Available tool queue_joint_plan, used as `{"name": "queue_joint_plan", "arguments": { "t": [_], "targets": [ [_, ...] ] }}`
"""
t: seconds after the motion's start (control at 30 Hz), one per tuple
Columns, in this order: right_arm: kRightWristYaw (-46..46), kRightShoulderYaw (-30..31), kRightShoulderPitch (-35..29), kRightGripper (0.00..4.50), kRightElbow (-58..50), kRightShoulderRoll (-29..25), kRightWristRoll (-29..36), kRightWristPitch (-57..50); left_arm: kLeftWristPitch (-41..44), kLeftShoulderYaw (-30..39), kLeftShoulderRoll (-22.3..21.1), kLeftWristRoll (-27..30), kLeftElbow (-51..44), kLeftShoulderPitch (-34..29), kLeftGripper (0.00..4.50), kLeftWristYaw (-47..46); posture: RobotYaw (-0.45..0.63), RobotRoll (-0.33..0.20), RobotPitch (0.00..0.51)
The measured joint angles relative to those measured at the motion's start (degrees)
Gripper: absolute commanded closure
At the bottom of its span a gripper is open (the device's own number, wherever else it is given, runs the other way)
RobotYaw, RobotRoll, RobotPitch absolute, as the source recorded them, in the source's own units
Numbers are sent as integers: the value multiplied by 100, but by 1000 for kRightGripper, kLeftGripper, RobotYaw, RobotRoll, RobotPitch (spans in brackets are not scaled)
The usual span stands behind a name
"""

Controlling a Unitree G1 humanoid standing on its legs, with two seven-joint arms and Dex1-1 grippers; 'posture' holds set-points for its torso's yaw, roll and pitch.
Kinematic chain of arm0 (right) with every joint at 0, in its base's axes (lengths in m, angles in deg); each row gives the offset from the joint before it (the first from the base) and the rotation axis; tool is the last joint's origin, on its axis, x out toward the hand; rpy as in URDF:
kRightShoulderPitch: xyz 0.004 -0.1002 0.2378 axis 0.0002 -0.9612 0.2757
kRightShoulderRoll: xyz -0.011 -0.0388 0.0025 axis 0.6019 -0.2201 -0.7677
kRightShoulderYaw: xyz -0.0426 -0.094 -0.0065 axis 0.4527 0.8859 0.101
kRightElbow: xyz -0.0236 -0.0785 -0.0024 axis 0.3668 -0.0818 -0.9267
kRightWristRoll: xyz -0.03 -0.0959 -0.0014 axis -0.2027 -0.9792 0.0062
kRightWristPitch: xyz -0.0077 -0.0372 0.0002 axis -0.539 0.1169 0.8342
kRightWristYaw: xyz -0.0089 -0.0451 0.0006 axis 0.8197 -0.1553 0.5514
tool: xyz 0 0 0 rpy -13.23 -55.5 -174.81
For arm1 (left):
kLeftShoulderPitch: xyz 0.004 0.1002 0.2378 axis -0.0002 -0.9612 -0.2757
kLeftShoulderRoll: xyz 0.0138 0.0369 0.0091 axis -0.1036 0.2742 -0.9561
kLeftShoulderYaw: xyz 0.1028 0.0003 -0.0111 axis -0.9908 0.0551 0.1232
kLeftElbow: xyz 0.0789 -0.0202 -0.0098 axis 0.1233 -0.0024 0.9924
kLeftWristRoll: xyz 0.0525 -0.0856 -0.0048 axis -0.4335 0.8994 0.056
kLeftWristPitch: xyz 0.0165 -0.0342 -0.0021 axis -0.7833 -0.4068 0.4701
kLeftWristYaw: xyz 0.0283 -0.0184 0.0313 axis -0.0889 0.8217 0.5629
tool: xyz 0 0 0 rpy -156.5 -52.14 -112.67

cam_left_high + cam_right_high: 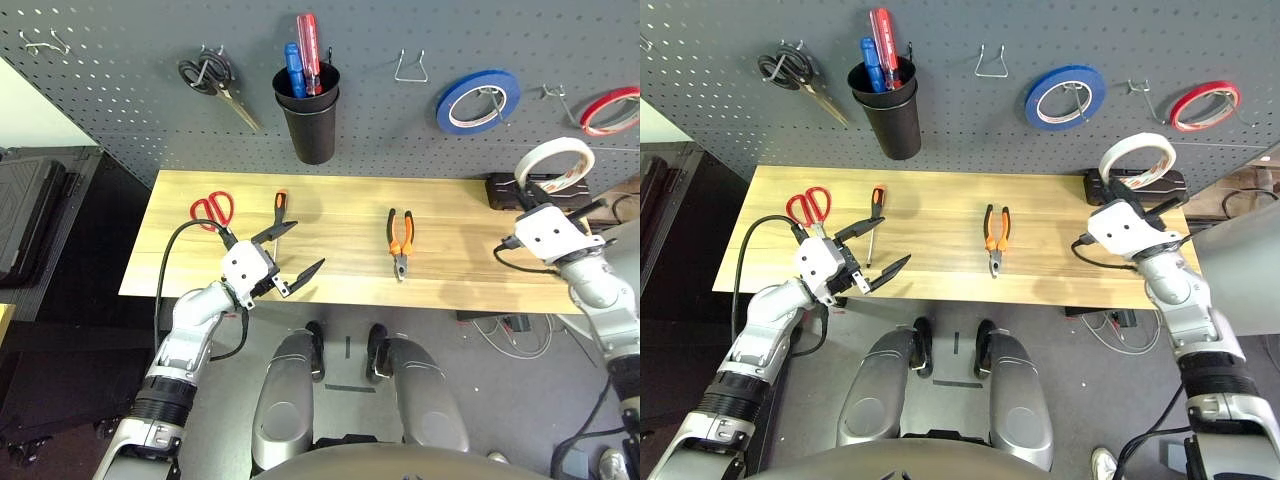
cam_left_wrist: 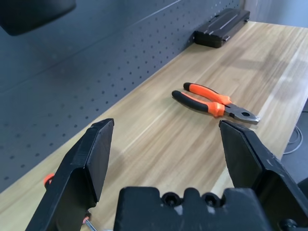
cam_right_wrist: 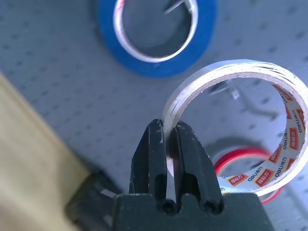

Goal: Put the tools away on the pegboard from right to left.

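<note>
The tape (image 3: 281,178), a white ring with red print inside, is clamped in the right claw (image 3: 169,126) before the pegboard (image 3: 62,72), between blue (image 3: 208,33) and red rolls (image 3: 231,156); left claw (image 1: 306,250) apart above the surface (image 1: 340,270).

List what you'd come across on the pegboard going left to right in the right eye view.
Black-handled scissors, black plastic cup, empty metal hook, blue tape roll, red tape roll.
</note>
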Motion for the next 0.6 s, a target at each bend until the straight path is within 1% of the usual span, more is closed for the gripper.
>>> {"name": "queue_joint_plan", "arguments": {
  "t": [0.13, 0.23, 0.4, 0.6],
  "targets": [
    [-163, 8, 111, 4469, 275, -49, -196, 294, -51, 2, 12, 0, 62, 30, 0, -2, 96, 0, 197],
    [-264, 7, 197, 4469, 353, -35, -216, 322, -71, 4, 20, 0, 63, 30, 0, -5, 96, 0, 195],
    [-269, 14, 622, 4469, 700, 106, -170, 58, -86, 7, 34, 0, 72, 31, 0, -7, 91, 0, 194],
    [-1, 252, 1348, 4469, 1370, 180, -176, -260, -95, 9, 38, 2, 87, 77, 0, -6, 92, 0, 194]
  ]
}}
